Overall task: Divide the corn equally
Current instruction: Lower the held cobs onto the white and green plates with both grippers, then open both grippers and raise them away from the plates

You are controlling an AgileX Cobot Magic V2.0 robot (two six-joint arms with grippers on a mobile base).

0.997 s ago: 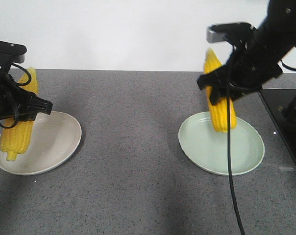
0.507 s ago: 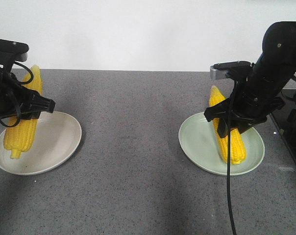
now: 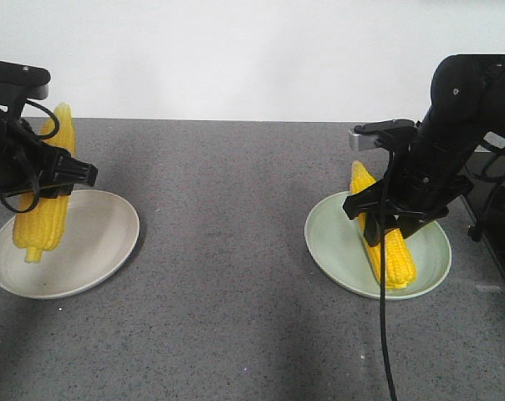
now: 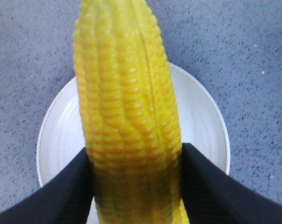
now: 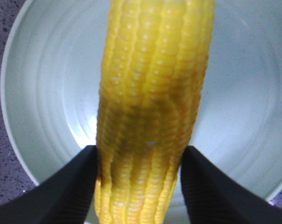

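Both my hands are clamped on corn, one cob each, so the split is even. Nearest me, the right hand (image 3: 395,219) grips its cob (image 3: 385,242) mid-length, low end resting on the green plate (image 3: 336,259), tip leaning up and back toward the far rim. I judge it's ready to let go. The left hand (image 3: 43,171) grips the other cob (image 3: 42,213) mid-length, held steeply tilted above the white plate (image 3: 94,251), not touching yet as far as I can tell. It needs lowering before release. Plates sit well apart on the grey desk (image 3: 227,276), each under its own arm.
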